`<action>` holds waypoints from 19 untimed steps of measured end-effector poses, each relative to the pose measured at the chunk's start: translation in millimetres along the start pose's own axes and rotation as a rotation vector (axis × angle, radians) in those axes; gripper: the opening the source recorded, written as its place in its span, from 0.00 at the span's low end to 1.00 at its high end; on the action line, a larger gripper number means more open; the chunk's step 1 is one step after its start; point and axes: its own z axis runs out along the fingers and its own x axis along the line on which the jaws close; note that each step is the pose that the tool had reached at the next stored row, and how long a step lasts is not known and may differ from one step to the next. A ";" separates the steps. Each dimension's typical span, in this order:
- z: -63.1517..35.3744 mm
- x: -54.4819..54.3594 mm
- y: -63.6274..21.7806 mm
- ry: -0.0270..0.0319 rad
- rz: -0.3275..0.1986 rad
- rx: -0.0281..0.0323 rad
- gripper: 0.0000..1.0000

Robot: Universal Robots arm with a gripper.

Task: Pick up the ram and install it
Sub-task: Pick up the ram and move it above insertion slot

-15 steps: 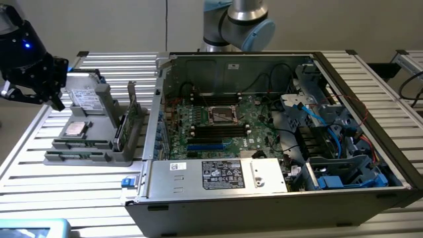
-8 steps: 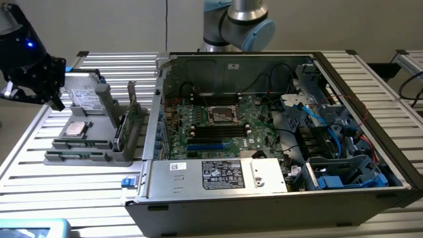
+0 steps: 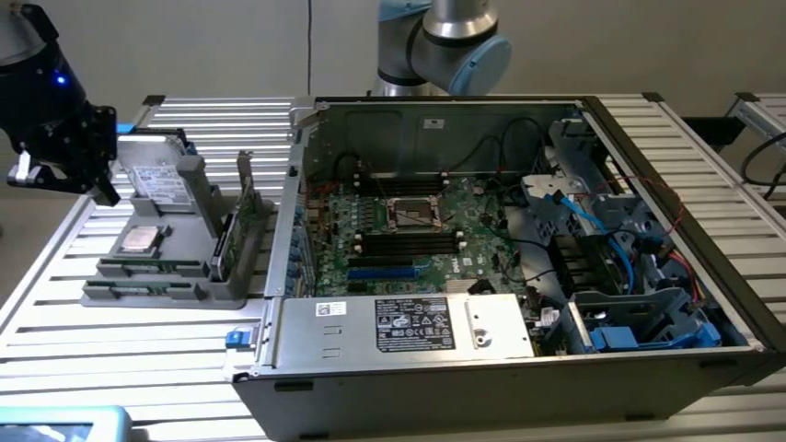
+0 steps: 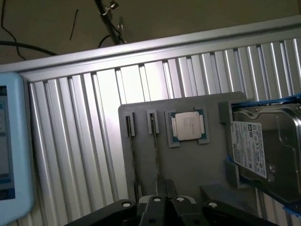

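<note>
Gripper (image 4: 165, 186), closed, is being held near the thin dark-green ram stick (image 4: 155, 150) just ahead; approached off-line, its neighbouring stick (image 4: 130, 155) may be knocked.

Exterior view: raised, off the arm, looking obliquely down across the slatted table (image 3: 123, 350) at the open computer case (image 3: 491, 391), middling range, grey parts tray (image 3: 160, 296) at the exterior view's left; wrist view: close above that tray (image 4: 193, 165), facing steeply down; shared: tray, processor (image 4: 188, 126), hard drive (image 4: 263, 146).
</note>
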 end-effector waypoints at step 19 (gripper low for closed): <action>2.6 0.5 2.2 0.0015 -0.101 -0.0033 0.36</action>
